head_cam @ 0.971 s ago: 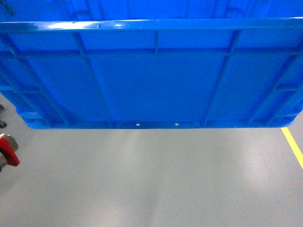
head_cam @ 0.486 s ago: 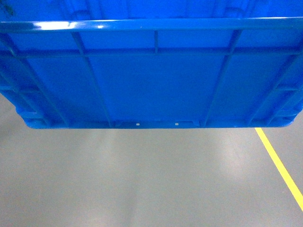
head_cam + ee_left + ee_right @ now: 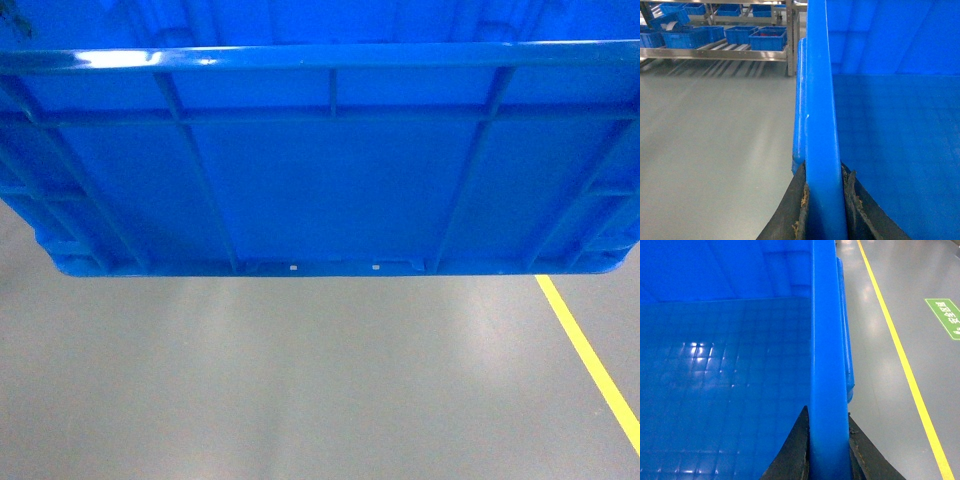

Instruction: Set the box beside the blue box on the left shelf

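The left gripper (image 3: pixel 824 210) is clamped on the left rim of the box (image 3: pixel 330 180), the right gripper (image 3: pixel 827 450) on its right rim, holding the one crate clear of the grey floor (image 3: pixel 300 380). Keep both pinches level while driving toward the left shelf (image 3: pixel 715 52) at eleven o'clock, where about six small blue bins (image 3: pixel 767 39) sit; one yellow line (image 3: pixel 895 340) runs at two o'clock.

Bright even overhead light, glare streaks on the box (image 3: pixel 330 180) rim and glossy floor (image 3: pixel 300 380), soft focus
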